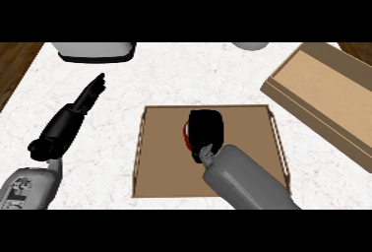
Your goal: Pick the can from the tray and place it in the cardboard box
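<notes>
Red can (187, 135) sits inside your tray (156, 167), right hand (207, 128) curled round it. Left hand (87, 96) rests straight-fingered on the desk (181, 78); cardboard box (327, 93) stands apart.

I note a white counter (181, 78) with faint grey marbling and dark wood grain at its far corners. Brown tray (210, 189), paler tan rim. Can (187, 137): only a red sliver shows to me. Cardboard box (327, 93) light tan. Both hands black, left hand (83, 101) and right hand (207, 128); forearms grey.
</notes>
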Motion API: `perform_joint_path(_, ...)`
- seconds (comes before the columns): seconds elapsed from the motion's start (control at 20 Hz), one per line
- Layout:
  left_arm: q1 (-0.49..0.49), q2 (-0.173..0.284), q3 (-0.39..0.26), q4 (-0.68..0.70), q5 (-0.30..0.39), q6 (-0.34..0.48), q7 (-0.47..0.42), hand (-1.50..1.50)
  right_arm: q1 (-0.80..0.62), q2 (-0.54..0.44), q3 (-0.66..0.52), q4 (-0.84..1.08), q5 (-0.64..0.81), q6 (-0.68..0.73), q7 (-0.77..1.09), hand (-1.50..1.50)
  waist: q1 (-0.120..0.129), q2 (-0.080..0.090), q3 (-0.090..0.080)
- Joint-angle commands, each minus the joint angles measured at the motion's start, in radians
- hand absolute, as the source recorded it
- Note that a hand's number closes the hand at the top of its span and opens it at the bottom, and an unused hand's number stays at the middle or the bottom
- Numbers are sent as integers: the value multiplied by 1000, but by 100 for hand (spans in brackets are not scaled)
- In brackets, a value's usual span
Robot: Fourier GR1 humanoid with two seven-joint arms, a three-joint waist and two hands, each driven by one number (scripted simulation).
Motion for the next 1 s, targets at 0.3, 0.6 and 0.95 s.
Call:
perform_joint_path(0.3,21,-18,30,-9,-8,-41,-6,0,-33,-52,1,97,109,-102,-235,150,3,9,1)
perform_joint_path(0.6,25,-19,24,-16,-21,-28,-22,0,35,-263,-79,64,-81,-180,-773,150,10,16,2)
perform_joint_path(0.95,28,-63,4,-1,-66,-2,-13,0,2,-254,-140,81,-2,-340,-928,150,-2,8,1)
